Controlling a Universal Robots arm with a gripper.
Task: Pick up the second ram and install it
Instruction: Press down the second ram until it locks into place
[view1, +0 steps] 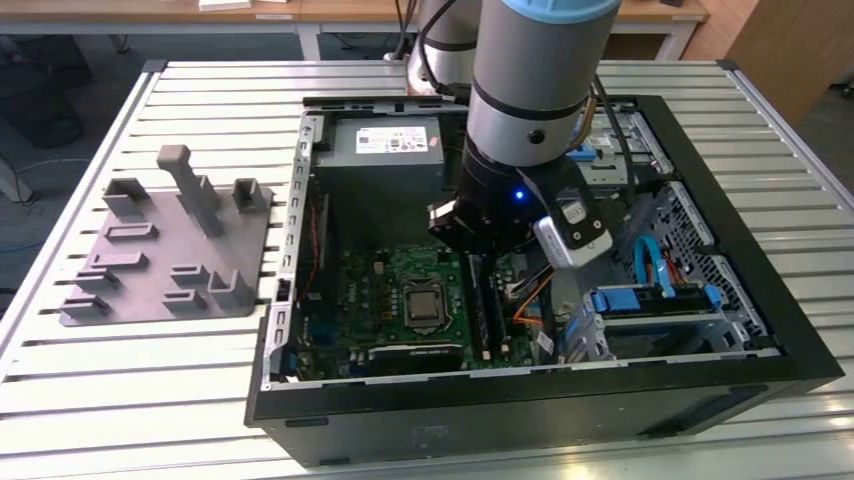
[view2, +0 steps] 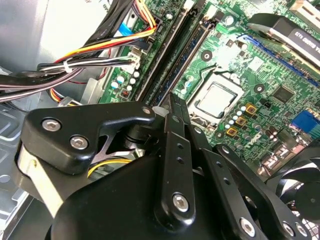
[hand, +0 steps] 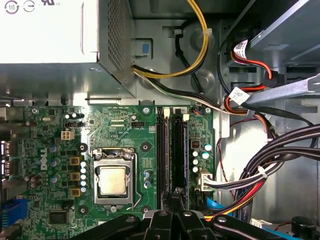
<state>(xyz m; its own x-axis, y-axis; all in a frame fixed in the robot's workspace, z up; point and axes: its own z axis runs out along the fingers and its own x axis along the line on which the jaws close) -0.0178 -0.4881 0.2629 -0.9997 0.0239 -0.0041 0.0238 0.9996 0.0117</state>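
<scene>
The gripper (view2: 172, 107) is down inside the open computer case (view1: 747, 385), directly above the pair of long black memory slots (hand: 172, 150) that run beside the CPU socket (hand: 112, 180) on the green motherboard (hand: 120, 130). In both wrist views its two black fingers (view2: 176, 117) are drawn together with no gap between them, their tips at the near end of the slots. The second ram (view2: 181, 60) sits in the slots: in the second wrist view a thin dark blue-green stick stands on edge there, running away from the fingertips; whether the tips pinch its end or only touch it I cannot tell. The grey power-supply box (hand: 65, 45) lies beyond the far end of the slots. On the slatted tabletop (view1: 80, 400), the grey plastic holder (view1: 167, 245) sits just beside the case, on the exterior view's left.
</scene>
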